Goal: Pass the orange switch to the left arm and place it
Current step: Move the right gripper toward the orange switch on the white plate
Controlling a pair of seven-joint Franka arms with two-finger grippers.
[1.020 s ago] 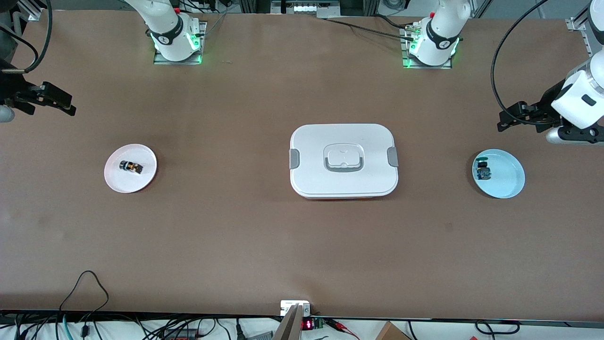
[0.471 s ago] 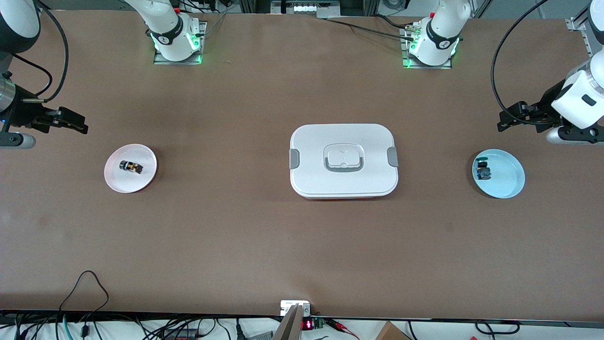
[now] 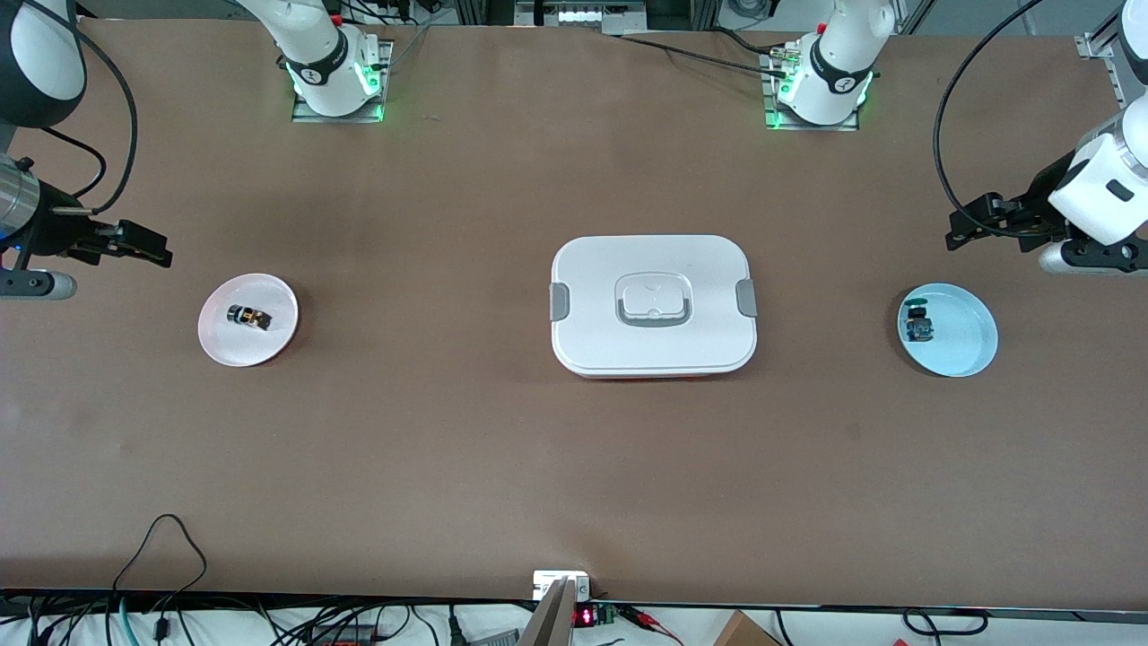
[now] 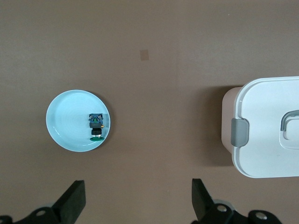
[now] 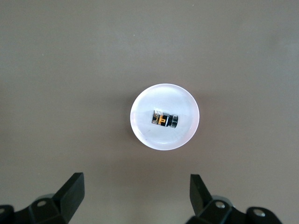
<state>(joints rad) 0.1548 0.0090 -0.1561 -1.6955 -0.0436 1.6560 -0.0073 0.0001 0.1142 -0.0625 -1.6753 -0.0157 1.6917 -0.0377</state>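
The orange switch [image 3: 248, 317], a small black cylinder with an orange face, lies on its side on a pale pink plate [image 3: 224, 345] toward the right arm's end of the table. My right gripper [image 3: 154, 248] hangs open and empty over bare table beside that plate. In the right wrist view the orange switch [image 5: 165, 120] lies on the plate [image 5: 163, 139], well ahead of the right gripper [image 5: 135, 186]. The white box [image 3: 653, 305] stands at the table's middle. My left gripper [image 3: 960, 226] waits open and empty over the left arm's end of the table.
A light blue plate [image 3: 967, 345] toward the left arm's end holds a small blue component with a green cap [image 3: 918, 325]. The left wrist view shows that blue plate [image 4: 65, 121], the component [image 4: 96, 126] and one clipped end of the box [image 4: 268, 126]. Cables hang along the table's near edge.
My right gripper has moved in from the table's end toward the pink plate. The left arm, the switch and the box have not moved.
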